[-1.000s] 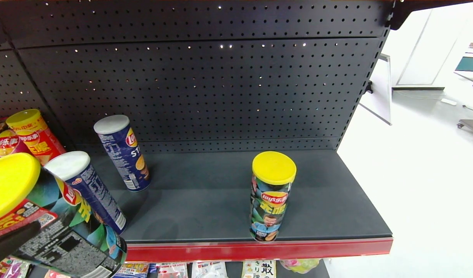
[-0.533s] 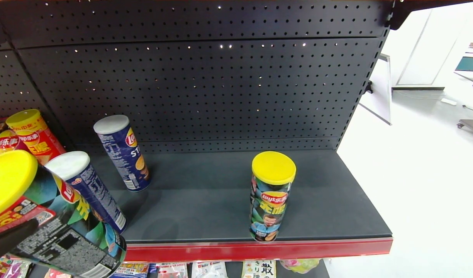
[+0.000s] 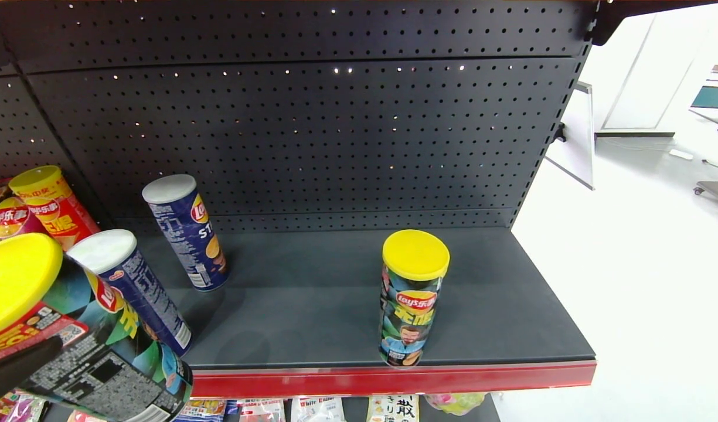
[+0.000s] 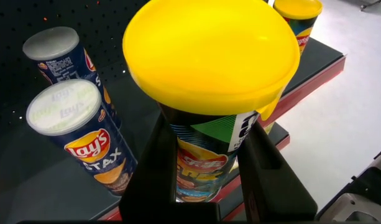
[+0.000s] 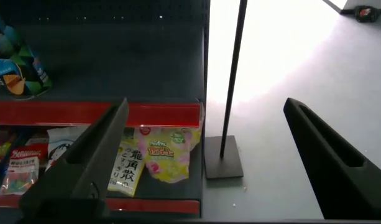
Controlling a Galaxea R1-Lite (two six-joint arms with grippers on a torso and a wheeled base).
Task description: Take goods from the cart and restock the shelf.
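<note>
Before the shelf (image 3: 335, 305), left tool (image 4: 209, 134) clamps a yellow-lidded green-black can (image 4: 212, 53); right tool (image 5: 206, 106) gapes.

Blue cans (image 3: 186, 231) (image 3: 137, 293) 2, yellow-lidded dark cans (image 3: 411, 316) (image 3: 95, 357) 2, red cans (image 3: 57, 205) (image 3: 10, 218) 2

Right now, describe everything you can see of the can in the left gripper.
The held can is a tall cylinder with a wide yellow, plastic-looking lid, closed, and a glossy printed wrap: dark green and black, a red patch near the top, a black panel of small print lower down. It is lid uppermost, clamped at mid-body between the left gripper's two black fingers. It hangs at the left front edge of the shelf, beside a blue can; whether they touch is unclear.
</note>
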